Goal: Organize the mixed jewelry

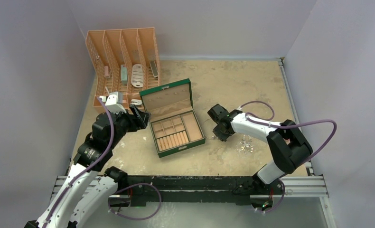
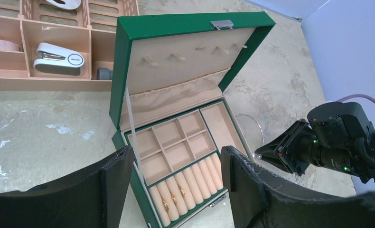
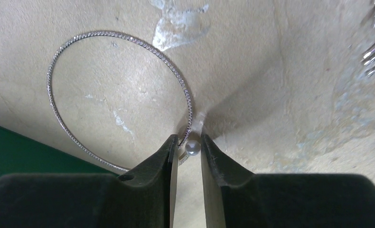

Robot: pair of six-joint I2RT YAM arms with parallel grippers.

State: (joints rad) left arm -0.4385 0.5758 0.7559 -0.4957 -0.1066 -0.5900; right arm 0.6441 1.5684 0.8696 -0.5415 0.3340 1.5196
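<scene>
Finds the right gripper (image 3: pixel 189 140) down at the table (image 1: pixel 233 85), fingers set a narrow gap apart. Notes a pearl-like bead (image 3: pixel 192 148) sitting in that gap, at the near rim of the thin hoop (image 3: pixel 100 32). Cannot tell whether clamped or merely bracketed. Places the hoop flat on the table at three o'clock of the green box (image 2: pixel 120 71), spreading toward ten o'clock from the fingertips in the right wrist view. Locates the glittering chain cluster (image 1: pixel 245 142) at four o'clock of the right gripper, near but apart. Records small gold rings (image 2: pixel 173 197) seated in the box's ring rolls. Finds the left gripper (image 2: pixel 176 152) spread wide, holding nothing, poised at the left side of the open box. Notes an orange rack (image 1: pixel 124 57) at eleven o'clock of the box.
</scene>
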